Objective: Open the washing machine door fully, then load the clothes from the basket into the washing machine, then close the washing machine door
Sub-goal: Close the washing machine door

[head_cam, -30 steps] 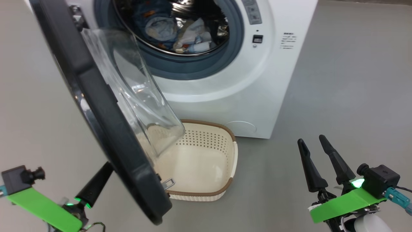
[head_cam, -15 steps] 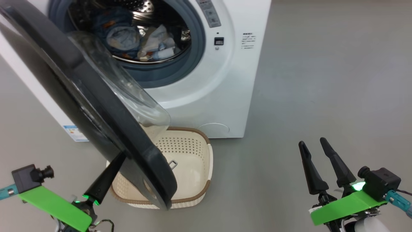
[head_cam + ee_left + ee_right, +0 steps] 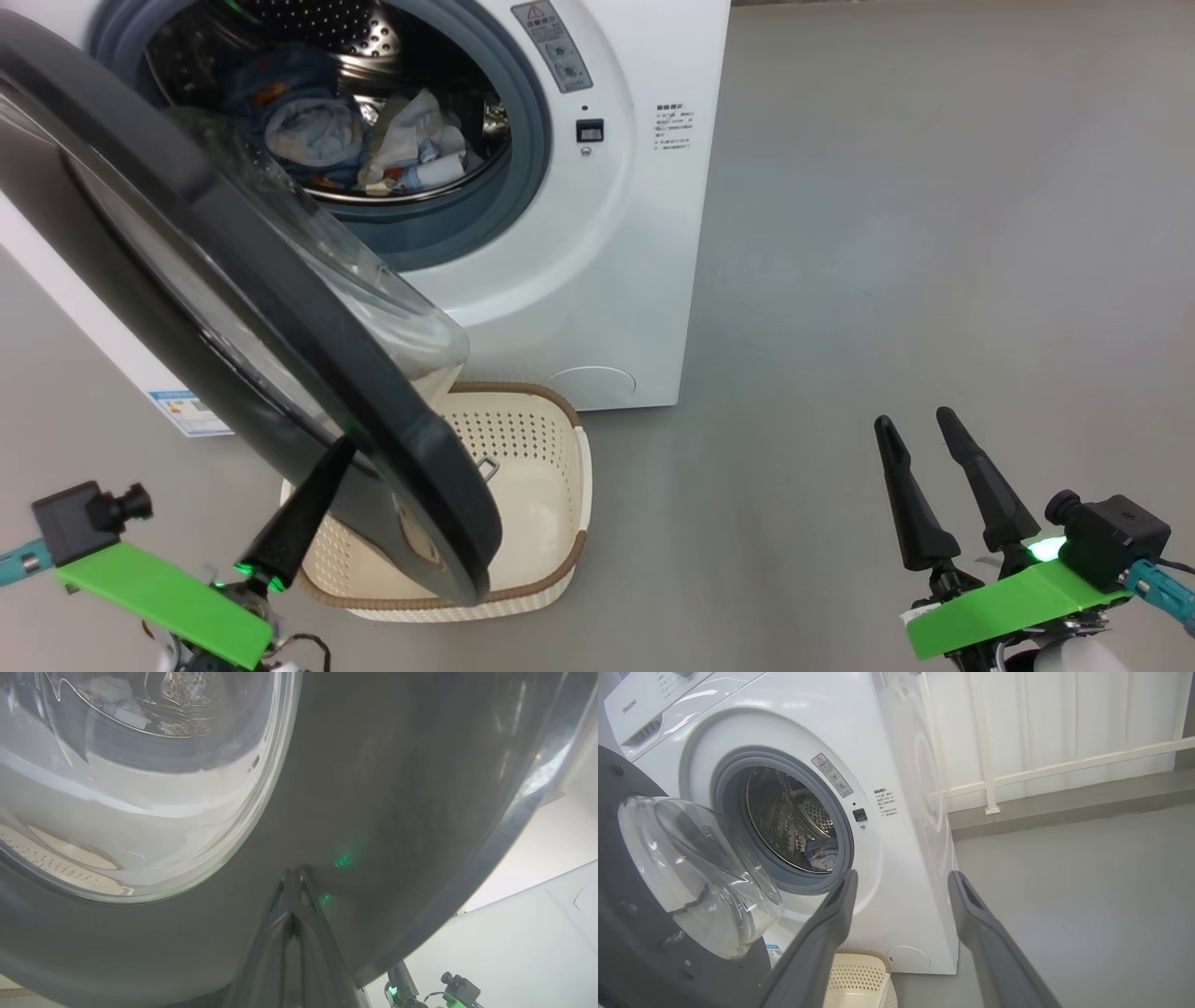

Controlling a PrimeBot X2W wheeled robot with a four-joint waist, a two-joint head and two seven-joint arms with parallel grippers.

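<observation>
Far left, low in the head view: left gripper [image 3: 329,459], both dark fingers pressed together into a single point, tip set against the glossy black outer face of the washing machine door [image 3: 439,504]. From the left wrist: closed tip on the dark rim, just beside the clear window, a green glint mirrored in the gloss.

Next to the right: door hinged on the machine's left side, standing partly open, slanted out toward the camera, glass bowl bulging back toward the drum opening. Lower edge hanging in front of the basket [image 3: 537,485], covering its left part in the head view. Basket on the grey floor [image 3: 887,233], just in front of the washing machine [image 3: 607,280], close below the round cap [image 3: 593,385] low on the white front. Blue label [image 3: 187,411] low on the machine, left of the basket.

Higher up, inside the steel drum, behind the grey-blue gasket [image 3: 527,159]: clothes [image 3: 373,154], a heap of light blue and white.

Far right: right gripper [image 3: 913,422], fingers spread wide apart, pointing toward the machine, well apart from it, above the floor.
</observation>
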